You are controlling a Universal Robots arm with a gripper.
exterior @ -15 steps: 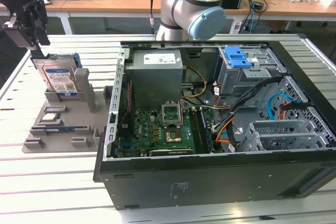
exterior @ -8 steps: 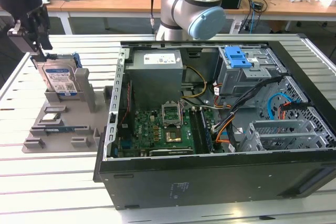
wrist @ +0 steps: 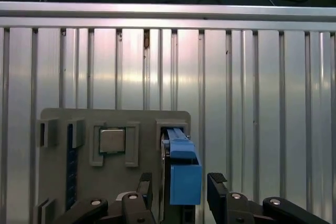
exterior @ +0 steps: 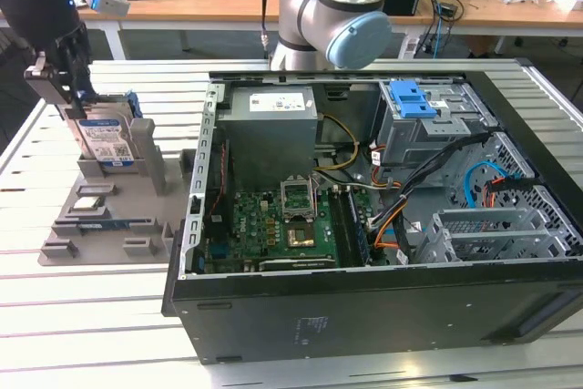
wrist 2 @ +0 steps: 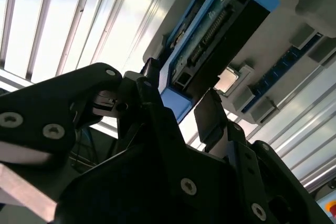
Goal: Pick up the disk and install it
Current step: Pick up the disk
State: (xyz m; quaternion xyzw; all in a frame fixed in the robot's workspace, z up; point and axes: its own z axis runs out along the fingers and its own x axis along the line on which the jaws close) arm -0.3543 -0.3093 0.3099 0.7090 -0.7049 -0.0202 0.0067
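Straddling the disk [wrist: 185, 174] with the tool [wrist: 181, 183], fingers [wrist: 217, 184] apart, nothing clamped. Disk parked on edge in the grey holder [exterior: 137, 198] on the surface [exterior: 91, 316], well apart from the computer case [exterior: 364, 316]. Risk of cocking and jamming it in the slot from an off-centre squeeze, one finger sitting nearer than the other. Long axis apparently upright, connector edge up toward the tool, label facing the exterior camera.

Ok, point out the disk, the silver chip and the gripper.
the disk [exterior: 107, 143]: exterior view, its white-and-blue label.
the silver chip [wrist: 112, 140]: first wrist view, its top face.
the gripper [wrist: 181, 181]: first wrist view, midway between its fingertips.
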